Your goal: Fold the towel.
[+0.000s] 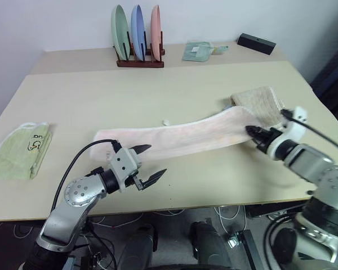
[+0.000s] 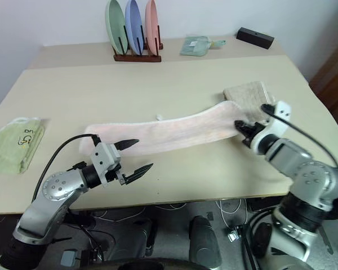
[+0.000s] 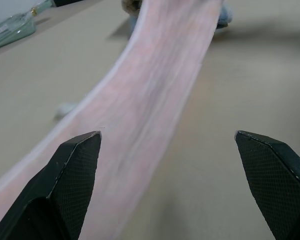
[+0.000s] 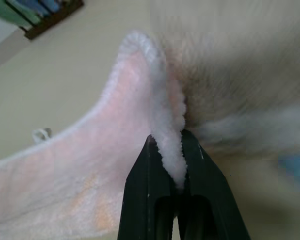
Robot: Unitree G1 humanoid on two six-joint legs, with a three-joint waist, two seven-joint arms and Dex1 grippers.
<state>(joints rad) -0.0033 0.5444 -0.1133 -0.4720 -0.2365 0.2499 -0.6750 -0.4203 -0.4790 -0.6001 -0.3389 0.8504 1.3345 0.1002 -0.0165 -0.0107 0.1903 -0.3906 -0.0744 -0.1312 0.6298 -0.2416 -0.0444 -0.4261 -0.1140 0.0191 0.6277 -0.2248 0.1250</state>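
The towel (image 1: 180,135), pale pink and folded into a long narrow strip, lies across the middle of the table, its right end lifted off the surface. My right gripper (image 1: 252,133) is shut on that raised right end; the right wrist view shows the white fluffy edge (image 4: 171,150) pinched between both black fingers. My left gripper (image 1: 149,165) hovers open just in front of the towel's left end, fingers spread wide, holding nothing. In the left wrist view the towel (image 3: 155,85) runs away between the two fingertips.
A folded beige towel (image 1: 259,101) lies right behind the pink towel's raised end. A folded green towel (image 1: 19,149) sits at the table's left edge. At the back stand a plate rack (image 1: 138,34), a pale green packet (image 1: 198,50) and a black box (image 1: 256,43).
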